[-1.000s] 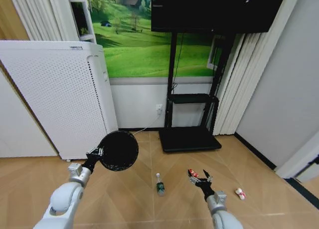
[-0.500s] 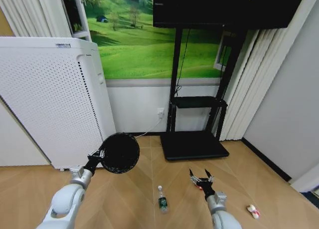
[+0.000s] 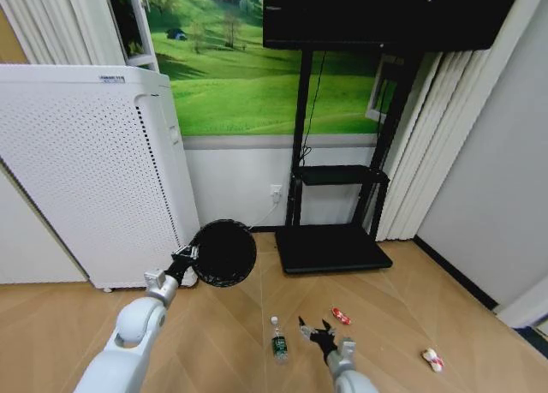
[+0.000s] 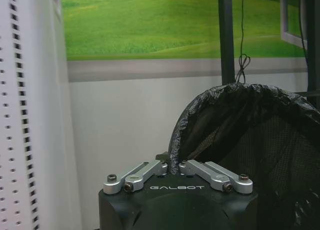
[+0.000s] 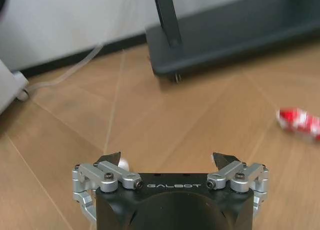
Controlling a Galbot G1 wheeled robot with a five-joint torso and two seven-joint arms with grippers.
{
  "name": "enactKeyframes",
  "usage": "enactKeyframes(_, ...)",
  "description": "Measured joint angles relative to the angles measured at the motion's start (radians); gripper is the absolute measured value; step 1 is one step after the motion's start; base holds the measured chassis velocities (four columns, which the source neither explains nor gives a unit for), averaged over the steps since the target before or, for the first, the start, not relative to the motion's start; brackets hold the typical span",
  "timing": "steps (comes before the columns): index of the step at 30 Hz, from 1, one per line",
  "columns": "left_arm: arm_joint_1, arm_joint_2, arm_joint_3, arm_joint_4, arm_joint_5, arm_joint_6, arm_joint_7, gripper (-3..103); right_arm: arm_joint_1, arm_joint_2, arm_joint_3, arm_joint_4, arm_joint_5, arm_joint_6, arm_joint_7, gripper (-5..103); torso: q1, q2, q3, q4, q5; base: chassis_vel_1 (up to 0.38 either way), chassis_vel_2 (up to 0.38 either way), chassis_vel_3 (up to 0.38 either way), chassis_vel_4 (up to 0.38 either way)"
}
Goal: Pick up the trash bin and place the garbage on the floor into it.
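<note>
trash bin [image 3: 223, 253] held clamped at rim by left gripper [image 3: 187, 260] | right gripper [image 3: 317, 331] jaws spread wide, empty, near bottle [image 3: 276, 339] | bin best kept upright

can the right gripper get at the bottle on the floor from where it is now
Probably yes. The right gripper is open, low over the floor, with the bottle lying just to its left and nothing between them. The left gripper holds the trash bin up, well clear.
</note>
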Motion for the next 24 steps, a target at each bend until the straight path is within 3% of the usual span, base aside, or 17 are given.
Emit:
enactKeyframes(7, -0.119, -0.001, 0.093, 0.068, 0.001, 0.003, -0.003, 4, 0.047, 0.018, -0.027, -0.114, -0.012, -0.015, 0.079, 100, 0.000, 0.000, 0.000, -0.0003, -0.0021, 0.000, 0.000, 0.000, 0.000)
enactKeyframes(15, -0.183, -0.037, 0.179, 0.113, 0.011, 0.015, -0.028, 4, 0.071, 0.017, -0.045, -0.135, -0.016, -0.066, 0.076, 100, 0.000, 0.000, 0.000, 0.0001, -0.0014, 0.000, 0.000, 0.000, 0.000)
enactKeyframes(19, -0.180, -0.044, 0.198, 0.090, 0.009, 0.029, -0.048, 4, 0.064, 0.017, -0.052, -0.114, -0.034, -0.070, 0.006, 100, 0.000, 0.000, 0.000, 0.0006, -0.0014, 0.000, 0.000, 0.000, 0.000)
enactKeyframes(21, -0.165, -0.043, 0.198, 0.078, 0.009, 0.031, -0.048, 4, 0.059, 0.017, -0.052, -0.104, -0.075, -0.073, -0.098, 100, 0.000, 0.000, 0.000, 0.0007, -0.0012, 0.000, 0.000, 0.000, 0.000)
enactKeyframes(24, -0.161, -0.042, 0.196, 0.076, 0.009, 0.031, -0.048, 4, 0.059, 0.017, -0.052, -0.104, -0.084, -0.073, -0.120, 100, 0.000, 0.000, 0.000, 0.0006, -0.0010, 0.000, 0.000, 0.000, 0.000)
